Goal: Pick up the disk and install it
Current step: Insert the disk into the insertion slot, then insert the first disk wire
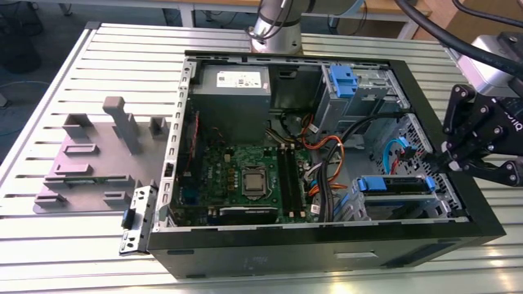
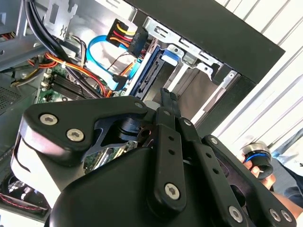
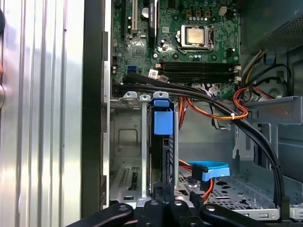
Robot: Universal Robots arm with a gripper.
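Disk: flat silver hard drive in a blue plastic carrier bracket [image 1: 392, 185], standing on edge in the grey metal drive cage [image 1: 359, 211] at the lower corner of the open black computer case [image 1: 327, 245], towards the exterior view's right.
Disk seating: in the first wrist view the blue bracket tab [image 3: 162, 122] stands between two upright grey cage rails. How deep it is seated cannot be told.
Long axis: in the first wrist view the thin edge of the disk runs straight from the tab towards the black linkage gripper [image 3: 168, 204], in line with it.
Bearing from gripper: dead ahead, the near end of the disk at the gripper tip. In the second wrist view the tip [image 2: 165, 97] points at the disk's blue edge [image 2: 144, 80].
Gripper state: shut, not clamped on the disk but free of it.
Gripper position: over the case wall beside the cage [image 1: 447, 162].
Surroundings: orange and black cable bundle [image 3: 213, 111] crosses just beyond the tab; green motherboard [image 1: 245, 177] further in.
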